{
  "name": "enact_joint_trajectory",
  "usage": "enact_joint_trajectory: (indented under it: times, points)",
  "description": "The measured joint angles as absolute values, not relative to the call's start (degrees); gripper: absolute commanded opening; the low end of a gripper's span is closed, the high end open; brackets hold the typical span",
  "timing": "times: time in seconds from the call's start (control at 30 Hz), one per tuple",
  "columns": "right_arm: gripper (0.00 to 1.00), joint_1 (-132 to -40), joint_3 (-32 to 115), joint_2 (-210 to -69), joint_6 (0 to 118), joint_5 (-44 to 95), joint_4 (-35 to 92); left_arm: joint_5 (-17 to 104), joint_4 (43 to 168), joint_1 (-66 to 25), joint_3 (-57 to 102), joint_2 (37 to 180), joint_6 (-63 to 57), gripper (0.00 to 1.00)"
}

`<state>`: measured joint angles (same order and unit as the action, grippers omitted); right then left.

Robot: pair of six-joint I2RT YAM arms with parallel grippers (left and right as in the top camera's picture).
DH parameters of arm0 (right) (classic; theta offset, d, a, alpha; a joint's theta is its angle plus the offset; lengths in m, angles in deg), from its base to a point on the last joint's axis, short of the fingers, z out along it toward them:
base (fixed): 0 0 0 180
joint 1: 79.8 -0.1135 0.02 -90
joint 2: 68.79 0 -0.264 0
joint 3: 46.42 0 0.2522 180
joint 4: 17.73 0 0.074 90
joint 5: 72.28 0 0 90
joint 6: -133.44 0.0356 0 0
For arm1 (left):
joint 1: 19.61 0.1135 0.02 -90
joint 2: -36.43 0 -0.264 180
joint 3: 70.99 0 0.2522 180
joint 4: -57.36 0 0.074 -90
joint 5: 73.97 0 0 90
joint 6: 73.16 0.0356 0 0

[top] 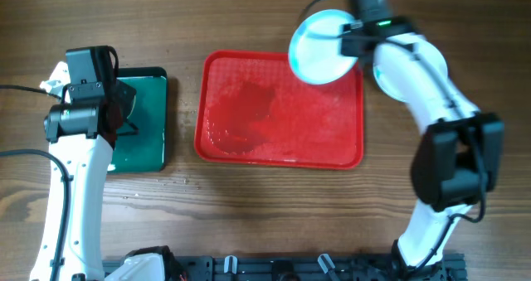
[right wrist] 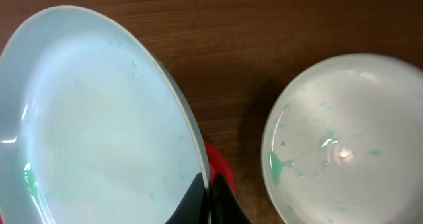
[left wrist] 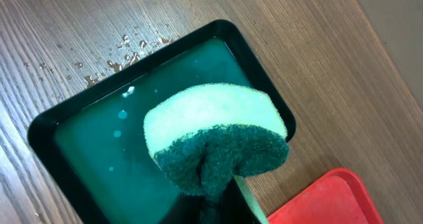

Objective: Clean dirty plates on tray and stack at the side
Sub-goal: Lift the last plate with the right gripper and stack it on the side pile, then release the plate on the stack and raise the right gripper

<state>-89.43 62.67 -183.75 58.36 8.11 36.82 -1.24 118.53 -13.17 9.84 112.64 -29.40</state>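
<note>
The right end effector [right wrist: 210, 201] is pinched down on the rim of a pale turquoise round shallow plate [right wrist: 92, 118]. It carries the plate tilted, clear of the wooden table [top: 274, 223], with the face turned toward 9 o'clock in the right wrist view. A faint teal trace shows near the plate's 8 o'clock edge. Being round, it has no long axis, so what counts is its tilt and the rim grip at its 5 o'clock.

In the overhead view, the plate hangs over the 1 o'clock corner of the large red rectangular plastic tray [top: 249, 107]. The tray looks wet, and no plate shows lying in it. At 3 o'clock from the end effector, close by on bare wood, rests a whitish round plate [right wrist: 344, 138] flecked with teal. It is apart from the held plate and off the tray, and I judge it marks the stacking spot. The right arm is much the nearer to it, so the coming move is probably a short carry toward 3 o'clock, levelling the plate on the way.

The left end effector [left wrist: 228, 201] is well apart at the red tray's 9 o'clock. It is clamped on a yellow-green sponge with a dark green scouring face [left wrist: 211, 125], above the small dark green tray [left wrist: 86, 151] of water
</note>
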Motion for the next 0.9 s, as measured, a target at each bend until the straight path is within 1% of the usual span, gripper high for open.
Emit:
enact_joint_trajectory:
  times: [0.07, 0.17, 0.4, 0.6, 0.9]
  points:
    - [0.04, -82.2, 62.7, -183.7, 58.8, 18.3, 36.9, -1.2, 118.6, -13.2, 9.9, 112.6, -29.4, 0.04]
    - [0.04, -73.8, 62.6, -183.7, 58.6, 27.4, 38.4, -1.2, 118.6, -13.2, 9.8, 112.6, -29.4, 0.04]
    - [0.04, -62.2, 55.5, -183.7, 58.3, 29.6, 37.6, -1.2, 118.6, -13.2, 9.9, 112.6, -29.4, 0.04]
    - [0.04, -59.0, 48.8, -183.7, 58.4, 29.3, 32.4, -1.2, 118.6, -13.2, 9.9, 112.6, -29.4, 0.04]
    - [0.05, -58.8, 48.0, -183.7, 58.8, 27.5, 29.5, -1.2, 118.6, -13.2, 9.9, 112.6, -29.4, 0.04]
